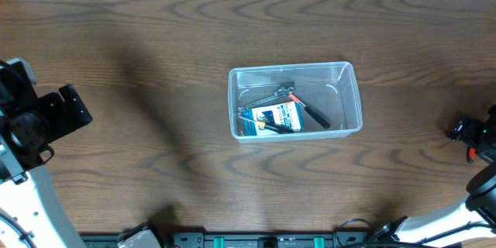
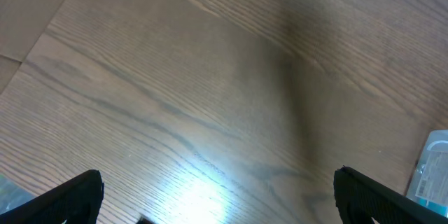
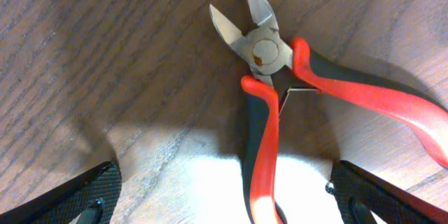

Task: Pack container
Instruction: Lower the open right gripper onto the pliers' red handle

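Observation:
The clear plastic container stands mid-table. Inside it lie a blue-and-white box, a red-and-black handled tool and a metal tool. Red-and-black side cutters lie flat on the wood with their blades pointing away, and one handle runs down between the fingers of my right gripper. That gripper is open and straddles the handle without touching it. In the overhead view the right gripper is at the table's right edge. My left gripper is open over bare wood, far left, with nothing between its fingers.
A corner of the container shows at the right edge of the left wrist view. Dark wooden tabletop surrounds the container on all sides. Arm bases and cables sit along the front edge.

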